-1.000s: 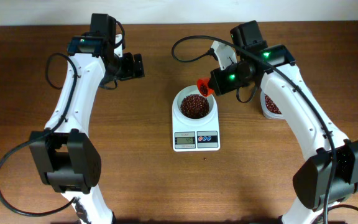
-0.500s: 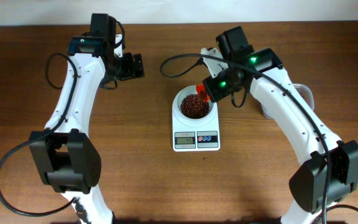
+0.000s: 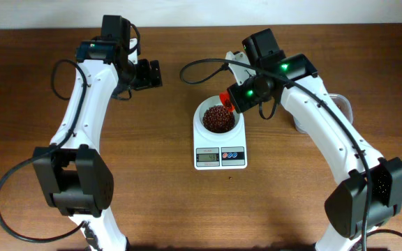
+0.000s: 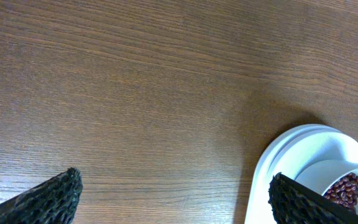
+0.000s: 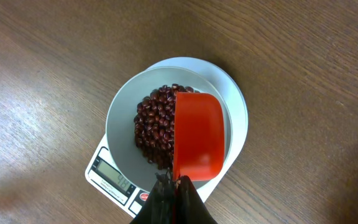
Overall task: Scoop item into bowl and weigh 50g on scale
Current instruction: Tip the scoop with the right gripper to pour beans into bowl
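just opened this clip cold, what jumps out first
A bright red scoop, held by the right gripper, hangs over a white bowl of dark reddish-brown beans at the middle of the table. The bowl sits on a white scale with a small display at its front; the left gripper hangs open over the table nearby.

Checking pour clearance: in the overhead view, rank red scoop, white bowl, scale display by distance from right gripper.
1. Red scoop, clamped in the right gripper itself.
2. White bowl, just under the scoop, on the scale.
3. Scale display, at the front edge.
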`<move>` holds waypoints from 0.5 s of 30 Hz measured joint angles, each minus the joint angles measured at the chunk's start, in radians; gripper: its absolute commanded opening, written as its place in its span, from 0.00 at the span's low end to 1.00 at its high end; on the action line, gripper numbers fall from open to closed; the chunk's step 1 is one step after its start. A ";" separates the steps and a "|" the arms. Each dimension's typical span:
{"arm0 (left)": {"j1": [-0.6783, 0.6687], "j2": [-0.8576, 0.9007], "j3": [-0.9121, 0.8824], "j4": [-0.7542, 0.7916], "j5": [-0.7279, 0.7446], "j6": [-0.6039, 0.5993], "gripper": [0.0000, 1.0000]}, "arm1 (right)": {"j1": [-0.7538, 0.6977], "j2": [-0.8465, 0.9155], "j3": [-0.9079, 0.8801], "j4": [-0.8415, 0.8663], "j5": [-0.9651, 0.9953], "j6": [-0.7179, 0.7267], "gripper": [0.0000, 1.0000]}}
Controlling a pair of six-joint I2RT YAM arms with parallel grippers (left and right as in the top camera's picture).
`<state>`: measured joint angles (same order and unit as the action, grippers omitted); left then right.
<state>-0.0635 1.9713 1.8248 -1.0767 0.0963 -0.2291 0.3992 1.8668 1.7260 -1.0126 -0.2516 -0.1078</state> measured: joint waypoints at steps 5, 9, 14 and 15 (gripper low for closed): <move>0.000 0.000 0.000 0.000 0.000 0.000 0.99 | 0.014 0.000 0.000 -0.007 0.004 -0.006 0.04; 0.000 0.000 0.000 0.000 0.000 0.000 0.99 | 0.021 0.000 0.000 -0.008 0.016 -0.027 0.04; 0.000 0.000 0.000 0.000 0.000 0.000 0.99 | 0.021 0.000 0.000 -0.003 0.005 -0.022 0.04; 0.000 0.000 0.000 0.000 0.000 0.000 0.99 | 0.021 0.000 0.000 -0.002 0.003 -0.021 0.04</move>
<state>-0.0635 1.9713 1.8248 -1.0767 0.0963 -0.2291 0.4198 1.8668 1.7260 -1.0149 -0.2489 -0.1291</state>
